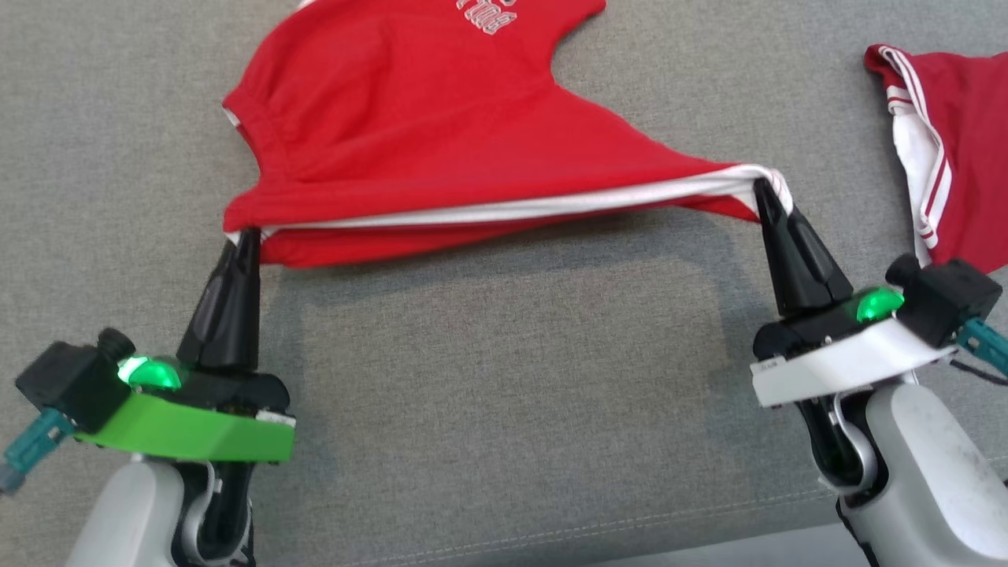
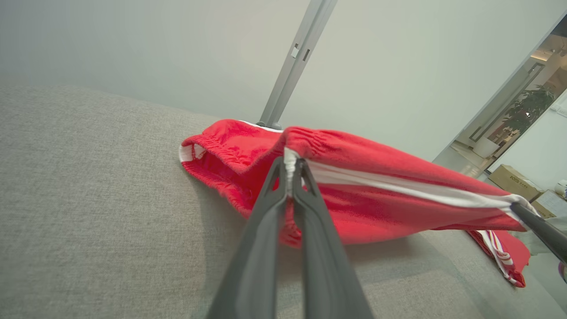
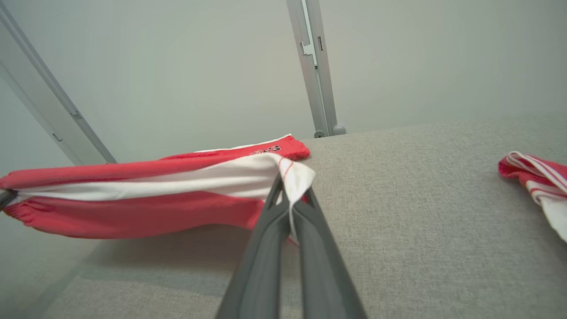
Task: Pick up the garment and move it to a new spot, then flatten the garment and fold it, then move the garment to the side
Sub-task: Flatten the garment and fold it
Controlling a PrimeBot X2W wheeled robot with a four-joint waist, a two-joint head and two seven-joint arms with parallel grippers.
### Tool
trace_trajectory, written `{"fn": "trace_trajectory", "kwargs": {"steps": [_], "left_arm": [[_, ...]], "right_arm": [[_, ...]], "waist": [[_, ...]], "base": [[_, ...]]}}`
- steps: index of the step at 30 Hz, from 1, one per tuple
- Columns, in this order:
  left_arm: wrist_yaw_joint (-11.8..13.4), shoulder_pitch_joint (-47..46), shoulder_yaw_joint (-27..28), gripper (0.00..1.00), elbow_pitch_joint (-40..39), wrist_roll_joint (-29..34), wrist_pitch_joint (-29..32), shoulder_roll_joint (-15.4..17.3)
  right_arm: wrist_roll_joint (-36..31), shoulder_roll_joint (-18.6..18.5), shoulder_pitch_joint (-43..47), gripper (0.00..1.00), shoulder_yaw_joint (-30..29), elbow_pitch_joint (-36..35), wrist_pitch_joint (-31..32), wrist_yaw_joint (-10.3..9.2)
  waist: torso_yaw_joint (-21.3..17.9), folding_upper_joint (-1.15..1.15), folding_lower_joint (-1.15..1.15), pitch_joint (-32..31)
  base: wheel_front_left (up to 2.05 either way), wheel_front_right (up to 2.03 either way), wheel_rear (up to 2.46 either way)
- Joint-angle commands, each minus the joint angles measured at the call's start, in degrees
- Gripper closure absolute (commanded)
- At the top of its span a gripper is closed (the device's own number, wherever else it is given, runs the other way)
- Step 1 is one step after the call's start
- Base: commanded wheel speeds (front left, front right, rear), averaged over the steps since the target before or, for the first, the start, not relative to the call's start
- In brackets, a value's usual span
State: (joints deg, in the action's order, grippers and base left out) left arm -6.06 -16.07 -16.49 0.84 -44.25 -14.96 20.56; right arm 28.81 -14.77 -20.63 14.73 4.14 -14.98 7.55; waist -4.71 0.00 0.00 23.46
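Note:
A pair of red shorts [image 1: 409, 118] with a white side stripe hangs stretched between my two grippers above the grey cushion. My left gripper [image 1: 246, 236] is shut on the waistband corner, seen up close in the left wrist view on the red shorts [image 2: 354, 177] by the left gripper [image 2: 291, 166]. My right gripper [image 1: 764, 189] is shut on the striped hem corner; in the right wrist view the right gripper [image 3: 288, 184] pinches white cloth of the shorts [image 3: 133, 195]. The far part of the garment rests on the cushion.
A second red and white garment [image 1: 945, 150] lies at the right edge of the grey cushion [image 1: 504, 378], also seen as the second garment [image 3: 536, 177]. A grey metal post [image 3: 314, 66] stands behind the cushion. The cushion's front edge runs along the bottom.

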Motion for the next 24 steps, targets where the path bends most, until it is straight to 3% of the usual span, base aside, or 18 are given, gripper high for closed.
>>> {"fn": "trace_trajectory", "kwargs": {"steps": [1, 10, 17, 24], "left_arm": [[-0.4, 3.0, 1.0, 1.0, -0.9, 1.3, -0.3, -1.4], [-1.2, 17.7, 3.8, 1.0, -7.0, 5.8, -0.3, -7.8], [-1.4, 24.7, 4.9, 1.0, -11.0, 6.9, -0.3, -9.2], [-1.4, 27.1, 4.7, 1.0, -12.6, 5.8, -0.3, -9.8]], "right_arm": [[-0.3, 0.4, 3.3, 1.0, -1.1, -1.2, -0.2, -0.12], [-1.5, 1.6, 18.9, 1.0, -4.1, -11.0, 3.5, -0.12], [-3.3, 2.3, 26.5, 1.0, -5.8, -19.1, 7.7, -0.12], [-3.4, 3.1, 28.6, 1.0, -6.6, -23.8, 10.9, -0.12]], "waist": [[0.6, 0.0, 0.0, -3.3], [0.7, 0.0, 0.0, -11.4], [0.8, 0.0, 0.0, -13.0], [1.0, 0.0, 0.0, -13.1]], "base": [[0.0, 0.0, 0.0], [0.0, 0.0, 0.0], [0.0, 0.0, 0.0], [0.0, 0.0, 0.0]]}}
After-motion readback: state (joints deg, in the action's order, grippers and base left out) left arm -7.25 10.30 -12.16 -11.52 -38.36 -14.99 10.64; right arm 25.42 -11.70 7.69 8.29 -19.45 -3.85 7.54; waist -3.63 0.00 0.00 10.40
